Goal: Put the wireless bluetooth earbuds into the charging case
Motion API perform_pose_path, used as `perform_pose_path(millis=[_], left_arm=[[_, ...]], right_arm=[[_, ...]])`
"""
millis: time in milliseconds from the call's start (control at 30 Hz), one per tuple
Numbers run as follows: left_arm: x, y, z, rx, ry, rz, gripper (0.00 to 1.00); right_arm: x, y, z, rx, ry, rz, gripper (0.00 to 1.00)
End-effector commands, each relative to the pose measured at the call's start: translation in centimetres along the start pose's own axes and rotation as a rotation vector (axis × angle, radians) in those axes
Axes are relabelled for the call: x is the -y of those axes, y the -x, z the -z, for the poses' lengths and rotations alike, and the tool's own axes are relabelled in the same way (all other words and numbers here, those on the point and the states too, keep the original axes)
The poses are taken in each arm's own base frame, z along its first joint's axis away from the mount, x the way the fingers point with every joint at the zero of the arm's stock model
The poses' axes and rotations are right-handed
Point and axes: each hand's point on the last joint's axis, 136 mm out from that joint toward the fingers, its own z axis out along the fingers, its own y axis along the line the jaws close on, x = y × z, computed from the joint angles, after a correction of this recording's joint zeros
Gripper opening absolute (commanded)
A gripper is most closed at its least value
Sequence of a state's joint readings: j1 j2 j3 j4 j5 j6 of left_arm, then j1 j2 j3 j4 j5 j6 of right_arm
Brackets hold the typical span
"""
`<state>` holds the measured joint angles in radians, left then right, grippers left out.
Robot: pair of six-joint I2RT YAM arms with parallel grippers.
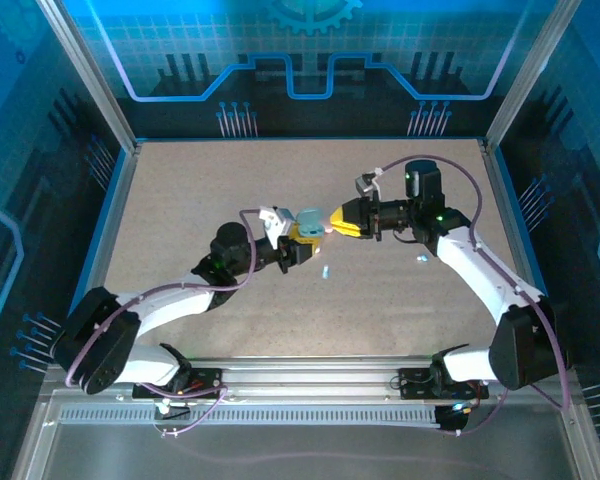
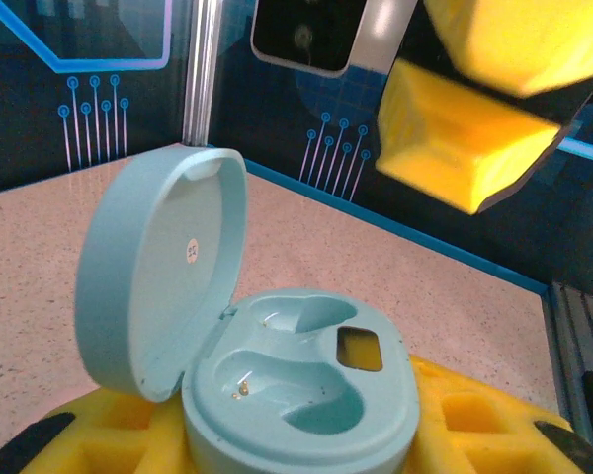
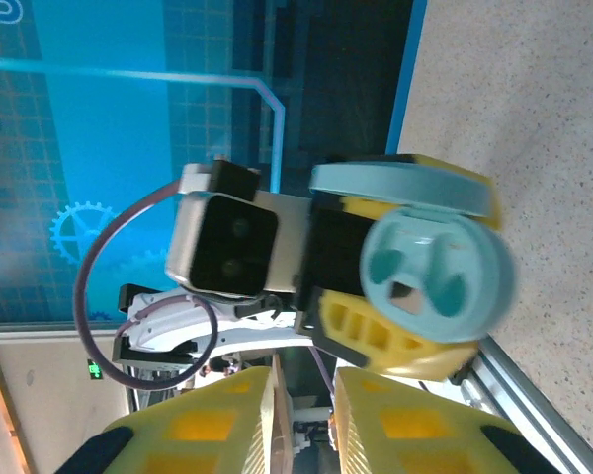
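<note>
A light-blue charging case [image 2: 306,385] has its lid [image 2: 158,267] swung open to the back, and both wells are bare. My left gripper [image 2: 296,439] is shut on its base, yellow fingers [image 2: 474,420] on either side, lifted over the table's middle [image 1: 308,222]. My right gripper [image 1: 332,227] faces the case from the right, its yellow fingers [image 2: 465,138] hanging just above and beyond it. Its jaws [image 3: 303,380] stand a narrow gap apart with nothing between them. One tiny light-blue earbud [image 1: 325,271] lies on the table below the case. A pale earbud [image 1: 420,258] lies under the right arm.
The speckled beige table [image 1: 200,190] is walled by a metal frame [image 1: 110,160] and blue panels. The left arm's wrist camera [image 3: 222,242] and purple cable [image 3: 99,296] sit just behind the case. A rail [image 1: 310,380] runs along the near edge.
</note>
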<state>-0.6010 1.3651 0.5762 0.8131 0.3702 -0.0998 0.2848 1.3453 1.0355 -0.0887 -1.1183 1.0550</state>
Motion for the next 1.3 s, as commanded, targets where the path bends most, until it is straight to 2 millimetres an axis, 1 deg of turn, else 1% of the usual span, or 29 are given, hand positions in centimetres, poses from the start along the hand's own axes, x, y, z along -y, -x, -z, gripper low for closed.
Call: perform_pose_path(millis=[0,67,133,200,300,333,400,533,600,700,900,1100,1267], left_arm=[[0.5,3.1,-0.9,0.106,-0.014,-0.052,0.29],[-0.7,3.2,-0.5,0.116,0.071,-0.055,0.28],[-2.3,3.0,0.2,0.106,0.165,-0.054,0.28],[-3.0,2.8,0.6,0.081,0.210,-0.058,0.28],[-4.0,2.5,1.3,0.069,0.286,-0.051,0.28],[-4.4,2.6,1.7,0.073,0.312,-0.052,0.28],[-4.8,2.8,2.2,0.072,0.351,-0.058,0.27],[-5.5,3.4,3.2,0.073,0.416,-0.089,0.28],[-5.5,3.8,3.7,0.080,0.432,-0.102,0.28],[-5.3,4.2,4.2,0.084,0.439,-0.111,0.28],[-5.0,4.9,5.4,0.100,0.458,-0.124,0.28],[-4.7,5.2,6.2,0.106,0.464,-0.122,0.29],[-4.7,5.2,6.4,0.105,0.467,-0.123,0.29]], right_arm=[[-1.4,0.3,0.8,0.026,-0.004,0.034,0.23],[0.5,0.1,1.3,0.042,-0.114,0.025,0.23],[3.7,-0.3,2.3,0.072,-0.282,0.016,0.23],[6.5,-0.4,3.1,0.093,-0.403,0.002,0.23],[11.1,-0.9,3.9,0.109,-0.571,-0.066,0.24],[12.6,-1.2,3.8,0.097,-0.618,-0.078,0.25],[14.3,-1.6,3.0,0.069,-0.667,-0.075,0.27],[17.5,-1.7,1.2,0.007,-0.795,-0.035,0.31],[19.1,-1.8,0.1,-0.040,-0.851,-0.022,0.32],[20.6,-1.4,-2.1,-0.106,-0.869,0.009,0.35],[22.6,-0.1,-6.2,-0.245,-0.925,0.108,0.37],[24.0,0.9,-8.2,-0.322,-0.972,0.174,0.41],[25.3,0.0,-9.4,-0.398,-0.977,0.178,0.42]])
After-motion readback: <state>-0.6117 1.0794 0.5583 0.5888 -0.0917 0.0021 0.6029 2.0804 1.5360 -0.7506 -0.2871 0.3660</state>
